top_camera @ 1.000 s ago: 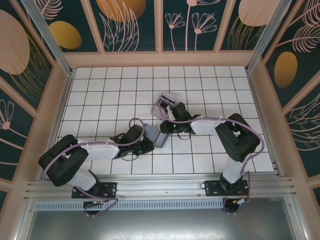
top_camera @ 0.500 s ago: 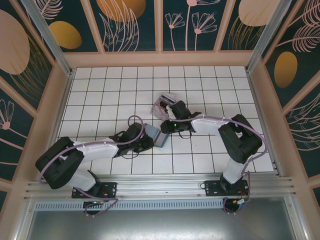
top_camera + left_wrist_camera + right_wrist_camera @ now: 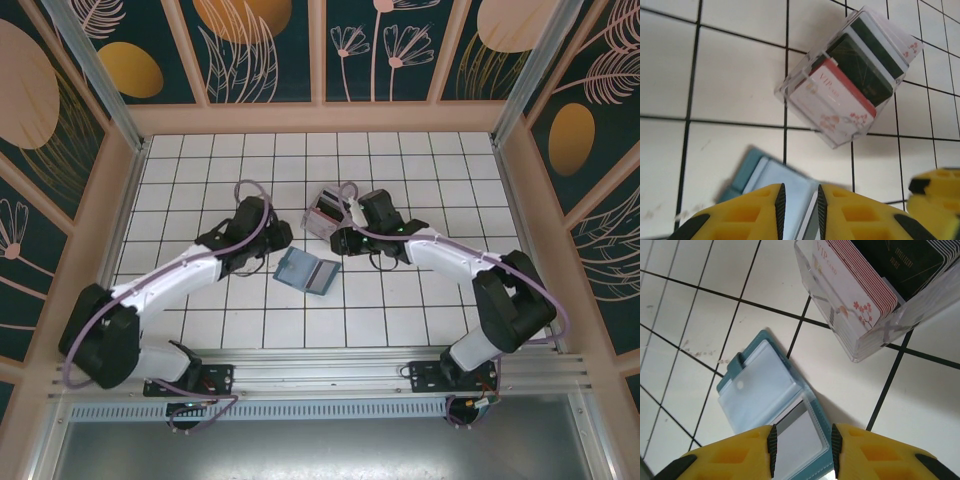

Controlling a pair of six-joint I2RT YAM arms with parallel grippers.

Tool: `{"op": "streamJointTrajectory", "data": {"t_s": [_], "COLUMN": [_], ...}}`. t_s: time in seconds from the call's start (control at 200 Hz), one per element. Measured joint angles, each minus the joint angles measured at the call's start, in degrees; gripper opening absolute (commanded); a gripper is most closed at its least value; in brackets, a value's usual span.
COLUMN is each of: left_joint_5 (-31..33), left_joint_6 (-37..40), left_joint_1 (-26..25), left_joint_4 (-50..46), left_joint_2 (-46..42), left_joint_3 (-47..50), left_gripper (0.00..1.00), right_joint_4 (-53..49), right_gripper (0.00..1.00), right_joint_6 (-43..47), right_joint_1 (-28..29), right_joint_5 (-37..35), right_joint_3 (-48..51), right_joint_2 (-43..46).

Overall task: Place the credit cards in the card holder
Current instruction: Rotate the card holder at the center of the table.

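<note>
The teal card holder point(image 3: 306, 271) lies open and flat on the tiled floor, its pale blue sleeves up point(image 3: 757, 390). One white card with a dark stripe point(image 3: 807, 435) sits in a sleeve. More credit cards, a pink one point(image 3: 832, 102) and dark ones point(image 3: 867, 65), stand in a clear plastic stand point(image 3: 329, 210). My left gripper point(image 3: 278, 240) hovers just left of the holder with its jaws slightly apart and nothing between them point(image 3: 799, 212). My right gripper point(image 3: 343, 241) hangs between holder and stand, open and empty point(image 3: 802, 452), just beyond the holder's far right corner.
The clear stand point(image 3: 875, 335) leans a tile beyond the holder. The right gripper's yellow finger point(image 3: 935, 200) shows close beside the left one. White tiled floor point(image 3: 200, 180) spreads to wooden side walls point(image 3: 110, 220); an aluminium rail point(image 3: 320, 375) runs along the near edge.
The left arm has lifted off the card holder and swung up and left. The right gripper has drawn back toward the stand. Both jaws have widened, and the holder now lies uncovered.
</note>
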State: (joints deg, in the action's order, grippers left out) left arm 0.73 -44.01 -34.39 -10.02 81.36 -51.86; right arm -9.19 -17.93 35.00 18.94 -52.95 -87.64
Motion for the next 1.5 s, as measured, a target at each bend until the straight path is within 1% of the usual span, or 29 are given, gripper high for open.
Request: {"op": "streamJointTrajectory", "data": {"t_s": [0.08, 0.15, 0.21, 0.27, 0.355, 0.535, 0.616, 0.746, 0.871, 0.961, 1.106, 1.246, 1.381, 1.451, 1.496], "left_joint_5": [0.1, 0.2, 0.0, -0.7, -2.4, -7.7, -9.4, -10.9, -10.8, -10.7, -9.9, -9.7, -9.0, -8.4, -7.9], "left_joint_6": [2.9, 4.7, 5.7, 6.2, 6.5, 6.5, 6.5, 6.5, 6.5, 6.5, 6.3, 6.3, 6.3, 6.5, 6.6], "left_joint_1": [0.9, 2.0, 2.9, 3.7, 4.6, 5.1, 5.1, 5.1, 5.1, 5.1, 5.1, 5.1, 5.1, 5.1, 5.2], "left_joint_4": [-0.7, -0.8, -0.2, 0.7, 2.2, 7.4, 8.9, 10.2, 12.3, 13.9, 15.0, 15.0, 13.2, 11.1, 10.1], "left_joint_2": [6.2, 11.2, 14.1, 15.9, 18.5, 23.1, 24.4, 25.4, 25.1, 23.2, 20.3, 19.9, 19.9, 19.9, 19.9], "left_joint_3": [-4.9, -8.6, -10.2, -10.5, -10.6, -8.9, -7.8, -6.1, -3.0, -0.2, 3.6, 4.0, 2.7, 1.1, -0.3], "left_gripper": [0.23, 0.23, 0.23, 0.23, 0.22, 0.22, 0.21, 0.21, 0.21, 0.21, 0.21, 0.22, 0.22, 0.23, 0.26], "right_joint_4": [-0.3, 0.0, 3.4, 7.4, 9.3, 12.2, 12.8, 12.8, 12.9, 12.8, 12.7, 11.9, 9.1, 8.0, 7.7], "right_gripper": [0.38, 0.37, 0.35, 0.35, 0.35, 0.35, 0.35, 0.35, 0.35, 0.34, 0.34, 0.35, 0.34, 0.35, 0.36], "right_joint_6": [-0.5, -1.9, -4.3, -7.5, -11.0, -14.2, -14.4, -14.1, -13.9, -13.5, -12.2, -11.1, -10.4, -9.5, -8.9], "right_joint_1": [2.5, 7.3, 11.1, 13.7, 16.1, 21.4, 22.6, 21.1, 16.6, 14.1, 13.7, 13.3, 11.5, 9.1, 7.0], "right_joint_5": [0.6, 1.7, 3.9, 5.7, 6.5, 6.0, 5.6, 3.4, 1.8, 1.0, 1.1, 1.8, 3.1, 3.9, 4.1], "right_joint_3": [-0.2, -0.1, 1.7, 5.2, 8.9, 9.2, 8.9, 8.1, 8.3, 8.9, 8.9, 8.7, 8.6, 8.3, 7.9], "right_joint_2": [0.5, 0.5, 0.5, 0.5, -0.3, -5.7, -7.7, -9.6, -9.6, -9.6, -9.6, -9.3, -6.1, -2.5, -0.2]}}
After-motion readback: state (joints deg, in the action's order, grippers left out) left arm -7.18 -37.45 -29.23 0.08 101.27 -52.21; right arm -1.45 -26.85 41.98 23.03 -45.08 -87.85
